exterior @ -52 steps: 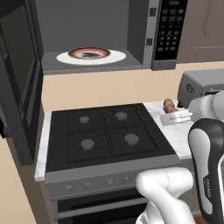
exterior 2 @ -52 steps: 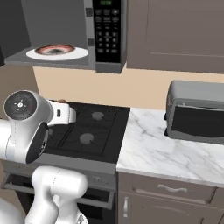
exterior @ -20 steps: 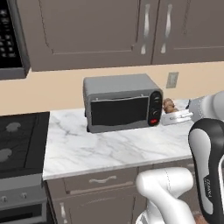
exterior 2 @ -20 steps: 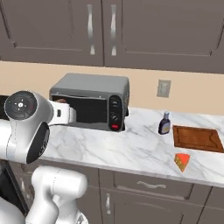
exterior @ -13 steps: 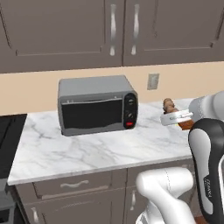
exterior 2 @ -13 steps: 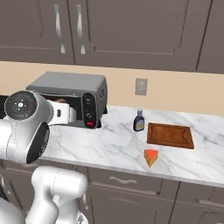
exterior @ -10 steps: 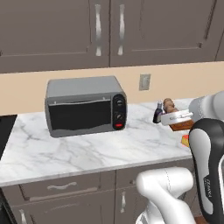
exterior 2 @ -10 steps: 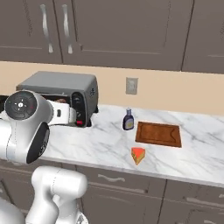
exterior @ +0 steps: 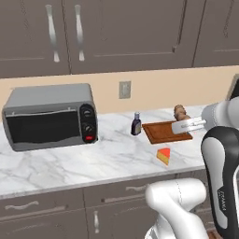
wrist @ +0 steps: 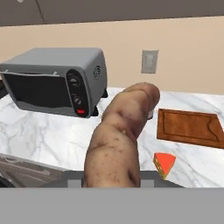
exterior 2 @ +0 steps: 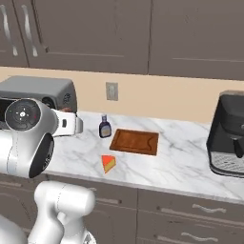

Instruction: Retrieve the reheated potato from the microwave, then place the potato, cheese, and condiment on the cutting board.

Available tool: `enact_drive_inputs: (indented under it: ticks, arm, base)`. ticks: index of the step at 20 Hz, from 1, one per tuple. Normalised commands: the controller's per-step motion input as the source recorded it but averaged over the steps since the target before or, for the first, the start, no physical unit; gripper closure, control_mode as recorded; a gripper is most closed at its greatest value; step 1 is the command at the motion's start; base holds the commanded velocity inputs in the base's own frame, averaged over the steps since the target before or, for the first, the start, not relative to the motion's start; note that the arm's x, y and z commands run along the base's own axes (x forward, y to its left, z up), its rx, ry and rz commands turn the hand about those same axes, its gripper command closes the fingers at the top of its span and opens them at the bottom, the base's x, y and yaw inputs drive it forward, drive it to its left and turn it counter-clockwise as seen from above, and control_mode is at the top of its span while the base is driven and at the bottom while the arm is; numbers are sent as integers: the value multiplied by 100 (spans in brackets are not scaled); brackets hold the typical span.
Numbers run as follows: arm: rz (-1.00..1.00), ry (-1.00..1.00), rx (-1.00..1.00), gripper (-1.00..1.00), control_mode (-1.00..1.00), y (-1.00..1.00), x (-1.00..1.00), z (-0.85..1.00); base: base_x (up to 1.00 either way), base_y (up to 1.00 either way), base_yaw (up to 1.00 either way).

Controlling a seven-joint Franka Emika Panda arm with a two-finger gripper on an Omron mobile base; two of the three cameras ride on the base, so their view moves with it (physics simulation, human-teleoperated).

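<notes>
**Hand view: potato in the pincer, board not yet loaded**

Hand view has the potato [wrist: 120,140] rising large from the bottom edge, clamped in the pincer; the fingertips themselves are hidden under it. In the right base view the pincer [exterior: 183,124] hangs to the left of the cutting board [exterior: 161,131], the potato [exterior: 179,111] held clear of the wood.

By the look of it, the fetching step is done and the first placement is close: the potato must go down onto the board. The cheese [exterior: 164,155] lies on the bench [exterior: 70,161] in front of the board, apart from it. The condiment [exterior: 136,123] stands upright just beside the board's left edge. Both remain to be moved, and the board is bare.

The right base view shows the whole cutting board [exterior 2: 135,141], the cheese [exterior 2: 109,163], the condiment [exterior 2: 105,127] and a dark appliance [exterior 2: 229,135] on the far right of the bench. The hand view gives the toaster oven [wrist: 57,80] with its knobs and a wall outlet [wrist: 149,61] behind the potato.
</notes>
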Motion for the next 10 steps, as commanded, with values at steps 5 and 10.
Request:
enact_drive_inputs:
  ticks: [5,10]
  arm:
    - [0,0,0,100,100,0,0,0]
    - [0,0,0,100,100,0,0,0]
  base:
    - [17,-66,0]
    - [16,-64,0]
